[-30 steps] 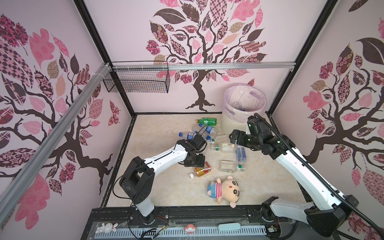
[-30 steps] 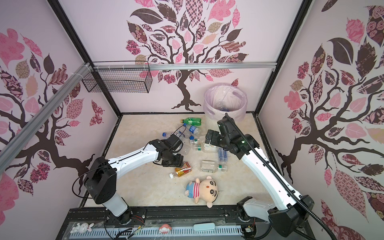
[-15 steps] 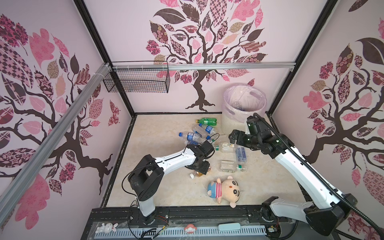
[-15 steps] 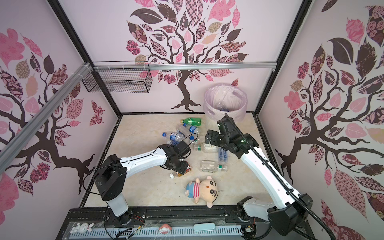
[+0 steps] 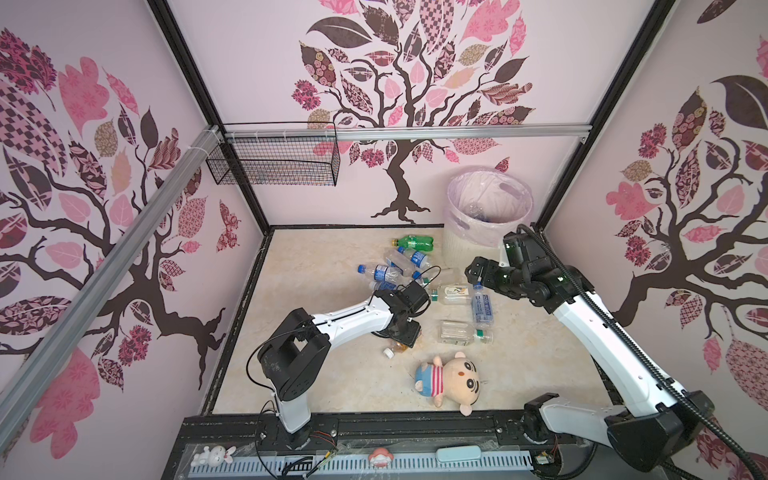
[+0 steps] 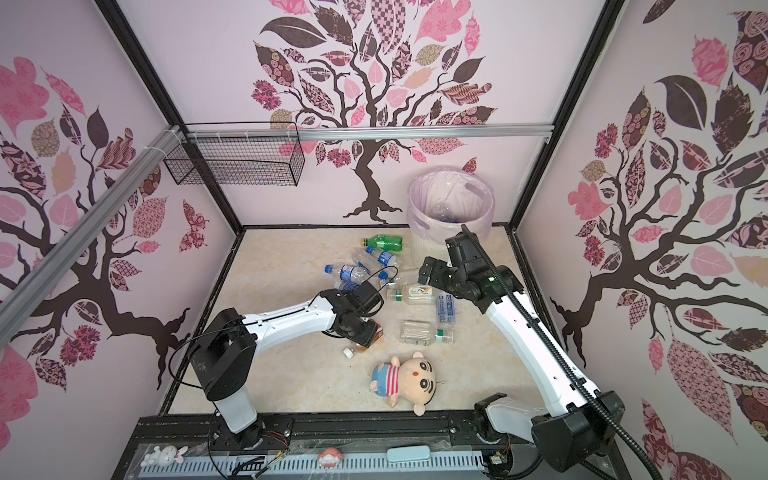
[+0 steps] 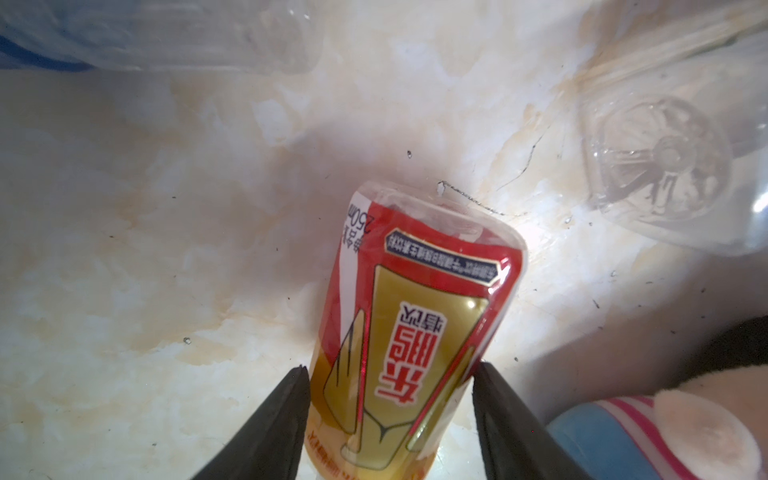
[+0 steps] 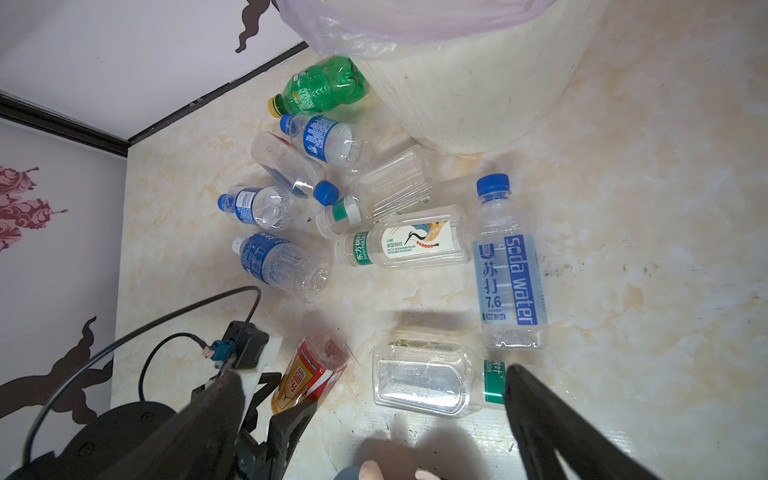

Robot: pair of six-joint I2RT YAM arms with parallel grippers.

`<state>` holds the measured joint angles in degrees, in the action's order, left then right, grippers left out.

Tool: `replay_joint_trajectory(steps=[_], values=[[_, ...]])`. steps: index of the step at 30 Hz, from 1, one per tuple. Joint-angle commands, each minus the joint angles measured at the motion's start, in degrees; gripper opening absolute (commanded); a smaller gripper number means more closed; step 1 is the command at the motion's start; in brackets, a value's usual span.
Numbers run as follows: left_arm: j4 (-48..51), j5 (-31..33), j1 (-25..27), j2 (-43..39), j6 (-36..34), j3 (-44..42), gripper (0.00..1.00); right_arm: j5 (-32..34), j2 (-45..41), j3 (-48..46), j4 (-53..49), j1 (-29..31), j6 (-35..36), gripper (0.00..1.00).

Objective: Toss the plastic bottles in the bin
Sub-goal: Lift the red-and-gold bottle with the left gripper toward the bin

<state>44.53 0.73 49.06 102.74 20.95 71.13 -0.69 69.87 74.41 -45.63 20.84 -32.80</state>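
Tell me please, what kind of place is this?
Probably a robot test booth styled as a room: tree-patterned walls, a marble-look floor strewn with plastic bottles, and a lined bin.
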Motion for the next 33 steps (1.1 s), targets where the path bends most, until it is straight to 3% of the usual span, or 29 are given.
replay_joint_trajectory(steps=[1, 8, 14, 21, 25, 33], values=[[-0.86, -2.63, -0.01, 5.36, 0.17, -1.94, 0.66, -0.81, -0.26, -0.66, -0.87, -0.36, 0.88, 1.0], [-1.34, -1.82, -0.06, 6.69, 2.9, -0.18, 0.66, -0.94, -0.34, -0.8, -0.91, -0.37, 1.35, 0.99], [-0.95, -1.93, 0.0, 6.39, 4.27, 1.04, 0.51, -0.85, -0.96, -1.37, -0.91, -0.36, 1.67, 1.0], [-0.3, -6.53, -3.0, 0.97, 6.91, 2.88, 0.47, -1.11, -1.11, -1.24, -0.65, -0.36, 1.41, 1.0], [-4.48, -15.55, -10.01, -4.61, 13.45, 1.9, 0.47, -1.96, -0.78, -0.37, -0.57, -0.37, 1.0, 0.99], [-7.19, -21.66, -20.32, -8.4, 34.89, 7.72, 0.47, -6.11, 0.07, 1.13, 0.84, -0.36, 1.66, 0.99]])
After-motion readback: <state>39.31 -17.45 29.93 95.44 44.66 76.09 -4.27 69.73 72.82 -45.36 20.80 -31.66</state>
